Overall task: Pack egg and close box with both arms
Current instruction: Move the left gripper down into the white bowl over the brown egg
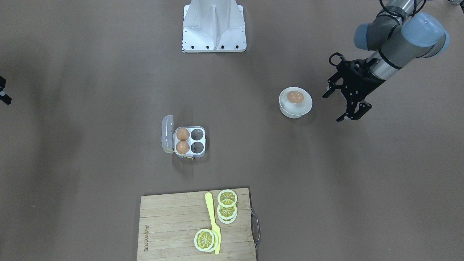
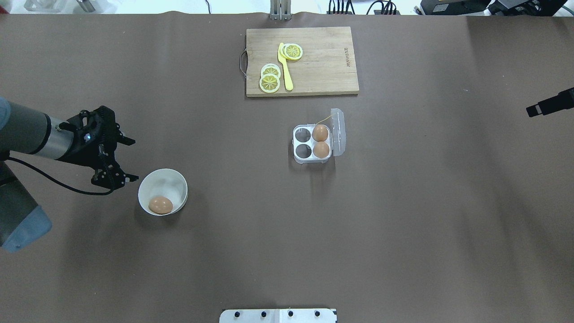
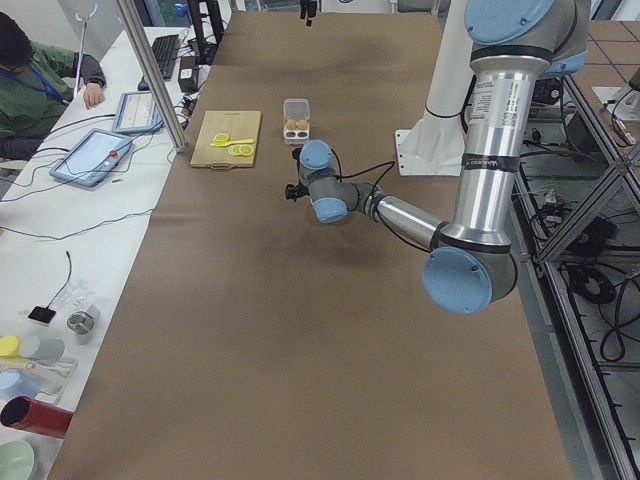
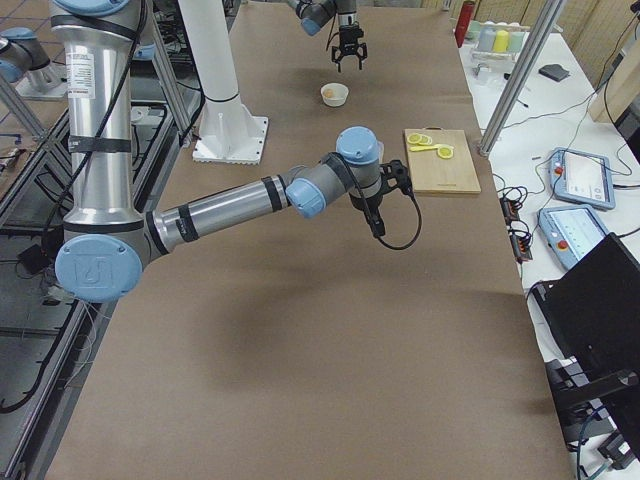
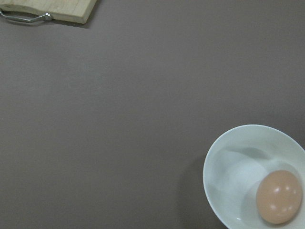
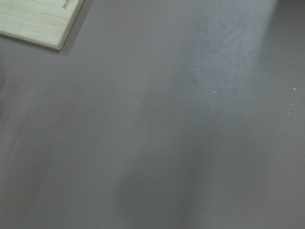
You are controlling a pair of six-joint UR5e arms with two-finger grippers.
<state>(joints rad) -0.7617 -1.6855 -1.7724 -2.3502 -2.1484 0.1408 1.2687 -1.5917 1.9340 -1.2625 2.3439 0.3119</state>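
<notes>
Brown egg (image 2: 160, 205) in bowl (image 2: 168, 181), two in box (image 2: 307, 142)

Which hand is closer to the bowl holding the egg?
Left. The left hand is just beside the bowl; the right hand is far across the table.

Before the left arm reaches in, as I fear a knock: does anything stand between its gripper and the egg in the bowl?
Only the wall of the bowl. The left gripper hangs open beside the bowl, apart from it; the egg lies inside, so coming in from above looks safest.
</notes>
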